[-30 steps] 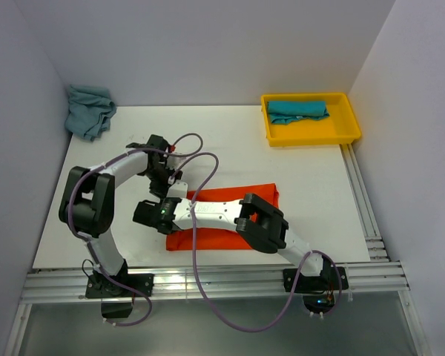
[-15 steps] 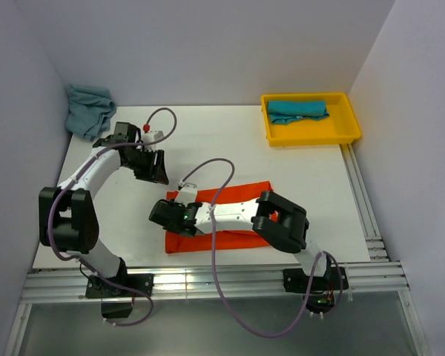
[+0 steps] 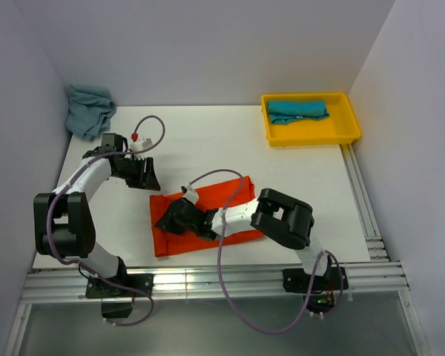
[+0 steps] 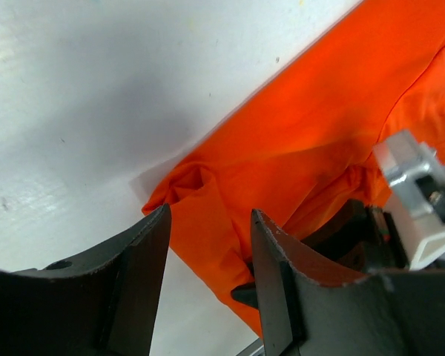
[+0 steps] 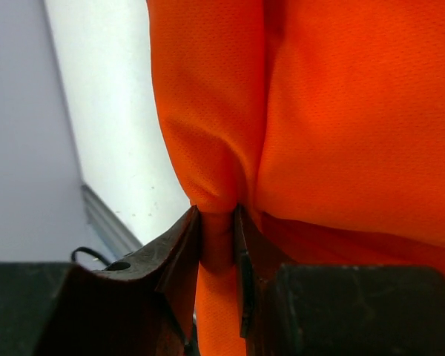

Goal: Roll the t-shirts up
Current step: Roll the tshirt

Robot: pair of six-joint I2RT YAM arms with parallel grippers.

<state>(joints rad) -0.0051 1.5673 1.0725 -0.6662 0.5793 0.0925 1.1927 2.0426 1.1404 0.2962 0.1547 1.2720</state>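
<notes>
Orange-red cloth t-shirt (image 3: pixel 170 239) lies flattened and skewed on the white table (image 3: pixel 230 141), close to the near edge. Right gripper (image 5: pixel 216 222) is down on the shirt's left part, jaws clamped tight on a raised fold of the orange fabric. Left gripper (image 4: pixel 210 215) hovers just off the shirt's far left corner, its fingers (image 4: pixel 144 252) spread with nothing between them and the bunched corner in sight beyond. Back right, a folded teal t-shirt (image 3: pixel 297 110) sits inside the yellow plastic tray (image 3: pixel 311 139). Back left, a crumpled grey-blue t-shirt (image 3: pixel 88 110) lies against the wall.
</notes>
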